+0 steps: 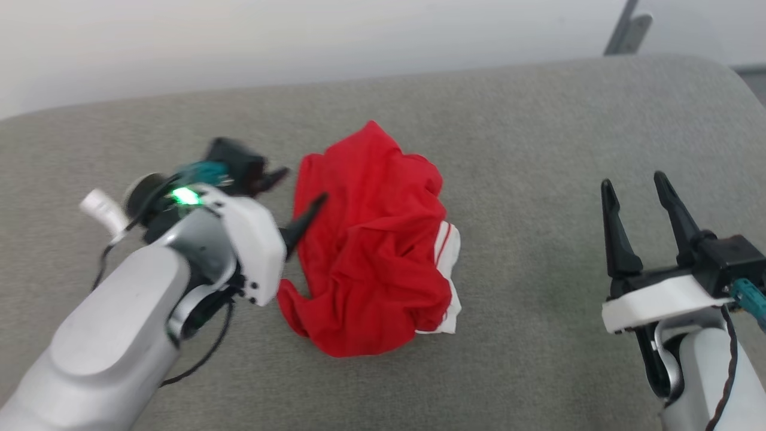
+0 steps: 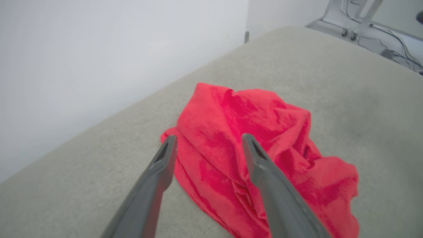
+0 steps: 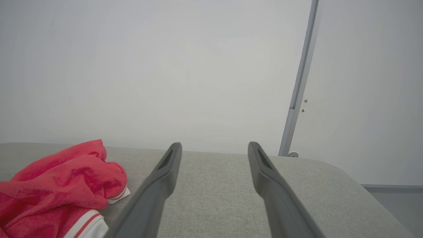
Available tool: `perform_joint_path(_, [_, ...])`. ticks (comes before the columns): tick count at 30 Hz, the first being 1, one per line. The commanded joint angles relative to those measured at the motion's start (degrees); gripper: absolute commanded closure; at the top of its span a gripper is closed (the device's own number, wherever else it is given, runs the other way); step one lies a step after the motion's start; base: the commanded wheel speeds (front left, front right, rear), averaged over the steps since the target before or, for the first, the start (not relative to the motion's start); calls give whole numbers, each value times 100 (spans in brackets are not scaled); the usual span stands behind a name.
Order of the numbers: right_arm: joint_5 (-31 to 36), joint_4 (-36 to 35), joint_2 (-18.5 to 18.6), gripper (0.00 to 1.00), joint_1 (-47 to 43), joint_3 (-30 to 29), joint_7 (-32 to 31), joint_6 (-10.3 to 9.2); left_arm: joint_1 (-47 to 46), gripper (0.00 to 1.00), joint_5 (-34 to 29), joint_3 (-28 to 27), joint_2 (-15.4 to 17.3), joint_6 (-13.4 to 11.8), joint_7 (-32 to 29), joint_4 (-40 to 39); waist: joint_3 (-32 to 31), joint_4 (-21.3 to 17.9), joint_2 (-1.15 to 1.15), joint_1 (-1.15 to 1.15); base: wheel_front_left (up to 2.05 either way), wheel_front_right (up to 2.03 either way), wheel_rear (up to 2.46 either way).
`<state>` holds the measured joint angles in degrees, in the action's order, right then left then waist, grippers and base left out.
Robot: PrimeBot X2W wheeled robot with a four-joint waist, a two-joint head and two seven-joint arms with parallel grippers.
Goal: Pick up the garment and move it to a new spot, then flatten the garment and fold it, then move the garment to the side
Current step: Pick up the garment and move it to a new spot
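The garment point(image 1: 371, 245) lies in a crumpled red heap at the middle of the grey padded table point(image 1: 538, 120), a white sleeve end with red stripes showing at its right side. My left gripper point(image 1: 302, 188) stands open just over the heap's left edge, fingers spread, nothing between them. In the left wrist view the garment point(image 2: 251, 148) lies under and beyond the left gripper point(image 2: 208, 138). My right gripper point(image 1: 634, 185) stands open well to the right, apart from the cloth. In the right wrist view the garment point(image 3: 62, 185) sits at the lower left, away from the right gripper point(image 3: 214, 145).
The table's far edge meets a pale wall point(image 1: 299, 42). A metal post point(image 1: 625, 30) rises behind the back right corner. Bare grey cushion lies right of the heap, between it and my right gripper.
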<state>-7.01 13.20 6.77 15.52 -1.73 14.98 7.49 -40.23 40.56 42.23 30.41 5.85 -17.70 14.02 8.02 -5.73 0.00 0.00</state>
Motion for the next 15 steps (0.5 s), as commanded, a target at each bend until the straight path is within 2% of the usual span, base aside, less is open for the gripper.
perform_joint_path(1, [-25,38,37,0,-105,8,29,0,158,0,-96,-106,60,-98,272,-60,-167,157,0,0,0,0,0])
perform_joint_path(8, [-48,186,159,0,-239,-7,28,0,936,0,-104,-687,229,-616,1745,-279,-450,409,0,0,0,0,0])
perform_joint_path(15, [-151,427,204,0,-422,-81,24,0,2099,0,-31,-1215,540,-1221,2861,-519,-651,574,0,0,0,0,0])
